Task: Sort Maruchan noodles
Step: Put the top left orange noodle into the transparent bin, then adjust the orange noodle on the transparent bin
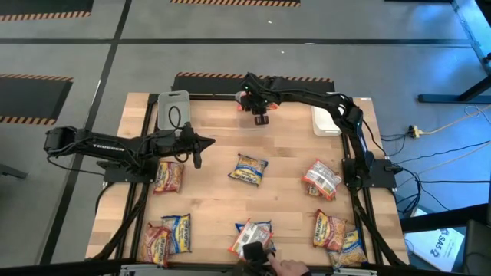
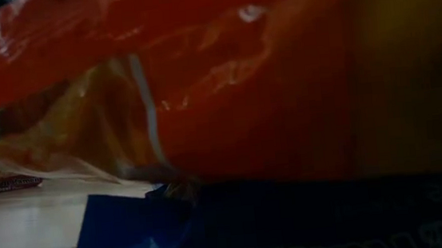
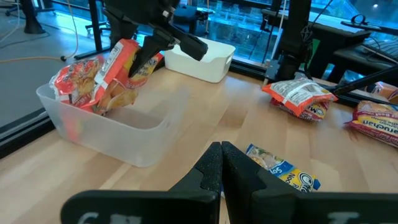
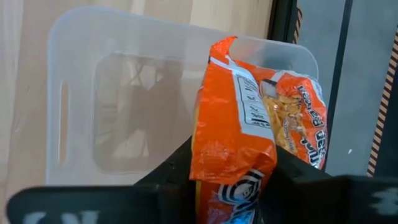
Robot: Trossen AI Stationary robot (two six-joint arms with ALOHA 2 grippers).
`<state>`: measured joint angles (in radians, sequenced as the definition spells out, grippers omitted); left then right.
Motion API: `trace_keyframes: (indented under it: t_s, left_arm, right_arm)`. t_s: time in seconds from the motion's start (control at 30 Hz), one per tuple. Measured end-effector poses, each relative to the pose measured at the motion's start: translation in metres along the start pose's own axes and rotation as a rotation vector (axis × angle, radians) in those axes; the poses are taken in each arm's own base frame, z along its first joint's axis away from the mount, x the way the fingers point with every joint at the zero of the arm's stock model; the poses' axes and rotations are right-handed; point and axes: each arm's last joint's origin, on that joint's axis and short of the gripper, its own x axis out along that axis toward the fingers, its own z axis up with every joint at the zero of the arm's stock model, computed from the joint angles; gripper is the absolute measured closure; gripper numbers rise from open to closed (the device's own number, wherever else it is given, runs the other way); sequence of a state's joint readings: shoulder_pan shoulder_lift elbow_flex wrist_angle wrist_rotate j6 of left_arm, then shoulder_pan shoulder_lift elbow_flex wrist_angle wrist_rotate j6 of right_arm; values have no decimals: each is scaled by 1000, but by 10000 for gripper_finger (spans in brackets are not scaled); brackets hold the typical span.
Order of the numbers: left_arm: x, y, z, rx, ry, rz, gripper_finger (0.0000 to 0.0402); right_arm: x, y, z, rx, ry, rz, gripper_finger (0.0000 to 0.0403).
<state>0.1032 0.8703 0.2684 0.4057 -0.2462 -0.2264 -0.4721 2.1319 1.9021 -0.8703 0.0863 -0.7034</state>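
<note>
My right gripper (image 1: pixel 261 116) hangs over a clear bin (image 4: pixel 81 93) at the table's far middle, shut on an orange noodle packet (image 4: pixel 239 124). More red-orange packets (image 3: pixel 74 84) lie in that bin. Several packets lie flat on the table, among them a blue-yellow one (image 1: pixel 248 169), a red one (image 1: pixel 321 178) and a red-yellow one (image 1: pixel 167 176). My left gripper (image 1: pixel 197 156) is shut and empty (image 3: pixel 221 158) over the table's left half. In the low view an orange packet (image 2: pixel 241 82) and a blue packet (image 2: pixel 214 229) fill the picture. My right gripper pinches the orange packet's upper end (image 4: pixel 231 177) between its two fingers. The fingers come slanting down from above. The packet stands tilted below them, and its lower part (image 3: pixel 109 87) reaches into the clear bin beside the packets there.
A white bin (image 1: pixel 326 123) stands at the far right, a greyish bin (image 1: pixel 173 111) at the far left. A person's hand (image 1: pixel 288 267) rests at the near edge by a packet pile (image 1: pixel 253 236). More packets lie near left (image 1: pixel 176 232) and near right (image 1: pixel 328 228).
</note>
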Motion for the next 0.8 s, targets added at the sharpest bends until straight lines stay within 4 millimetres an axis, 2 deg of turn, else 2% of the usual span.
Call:
trace_keyframes:
  t_s: [0.4, 0.67, 0.8]
  left_arm:
    - [0, 0, 0, 0, 0, 0, 401]
    - [0, 0, 0, 0, 0, -1, 401]
    - [0, 0, 0, -1, 1, -6, 401]
  right_arm:
    - [0, -3, 3, 22, -24, -36, 206]
    - [0, -6, 5, 31, -33, -92, 211]
    - [-14, 4, 4, 35, -27, 8, 220]
